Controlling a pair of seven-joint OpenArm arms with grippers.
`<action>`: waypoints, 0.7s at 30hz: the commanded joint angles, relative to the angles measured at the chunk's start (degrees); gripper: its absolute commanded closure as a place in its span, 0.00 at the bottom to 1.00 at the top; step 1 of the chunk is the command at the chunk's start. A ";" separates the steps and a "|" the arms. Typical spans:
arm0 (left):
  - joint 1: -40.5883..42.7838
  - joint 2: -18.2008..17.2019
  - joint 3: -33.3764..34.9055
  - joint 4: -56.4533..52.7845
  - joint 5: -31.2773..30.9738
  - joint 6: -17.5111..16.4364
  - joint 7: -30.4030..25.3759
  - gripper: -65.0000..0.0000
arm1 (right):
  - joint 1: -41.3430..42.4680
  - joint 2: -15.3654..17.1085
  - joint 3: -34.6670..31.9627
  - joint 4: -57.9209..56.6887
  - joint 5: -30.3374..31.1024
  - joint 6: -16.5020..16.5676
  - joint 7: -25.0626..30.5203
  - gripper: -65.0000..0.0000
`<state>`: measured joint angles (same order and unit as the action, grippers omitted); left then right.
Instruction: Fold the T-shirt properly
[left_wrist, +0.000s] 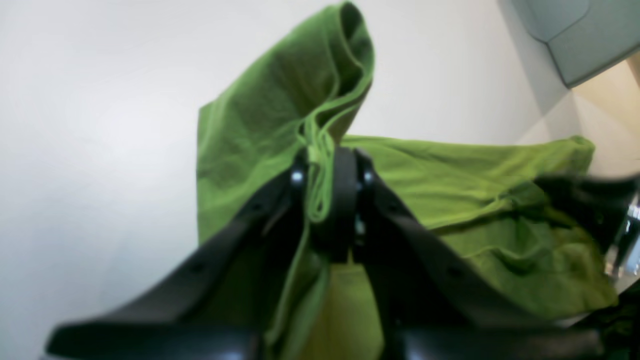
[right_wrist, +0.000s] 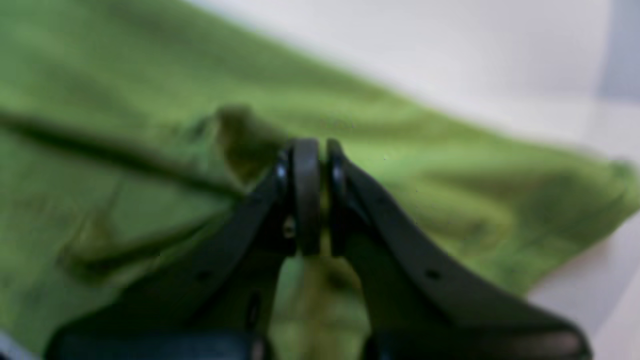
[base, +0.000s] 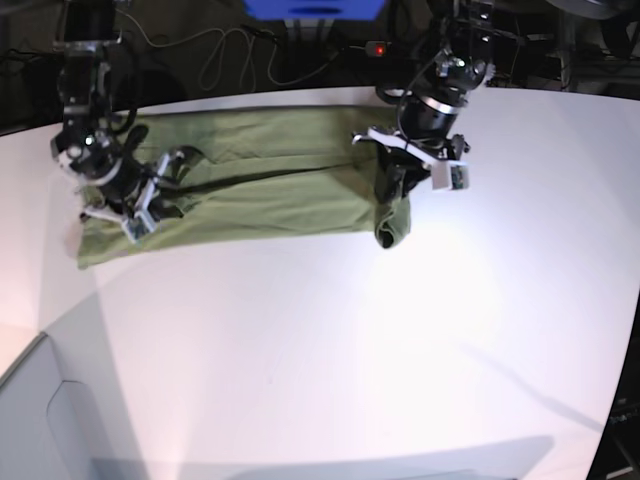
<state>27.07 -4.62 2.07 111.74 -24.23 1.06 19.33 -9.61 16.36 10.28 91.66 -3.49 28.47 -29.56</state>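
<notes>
The olive-green T-shirt (base: 270, 190) lies as a long band across the far part of the white table (base: 350, 340). My left gripper (base: 392, 190), on the right of the base view, is shut on the T-shirt's right end, and a fold hangs down below it. In the left wrist view the left gripper (left_wrist: 325, 172) pinches a bunch of fabric (left_wrist: 280, 100) that is raised off the table. My right gripper (base: 165, 178) is shut above the T-shirt's left end. In the right wrist view, the right gripper (right_wrist: 316, 165) is above the blurred cloth (right_wrist: 125, 150). The neck label is hidden.
Cables (base: 230, 55) and a blue box (base: 315, 10) lie behind the table's far edge. A grey panel (base: 40, 420) stands at the front left corner. The right arm shows as a dark shape (left_wrist: 595, 200) at the right of the left wrist view.
</notes>
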 joint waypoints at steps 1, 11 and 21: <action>-0.12 0.01 0.00 0.92 -0.43 -0.49 -1.27 1.00 | -0.11 0.83 0.22 1.75 0.45 0.41 1.39 1.00; -1.27 0.01 0.00 0.92 -0.43 -0.49 -1.27 1.00 | -11.80 2.32 0.75 11.60 0.45 0.41 1.65 1.00; -1.00 0.10 0.09 0.92 -0.43 -0.49 -1.27 1.00 | -12.77 0.56 10.60 22.76 0.45 0.41 1.39 1.00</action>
<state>26.00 -4.69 2.09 111.74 -24.21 1.06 19.35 -23.31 16.25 20.40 113.36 -3.29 28.62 -29.74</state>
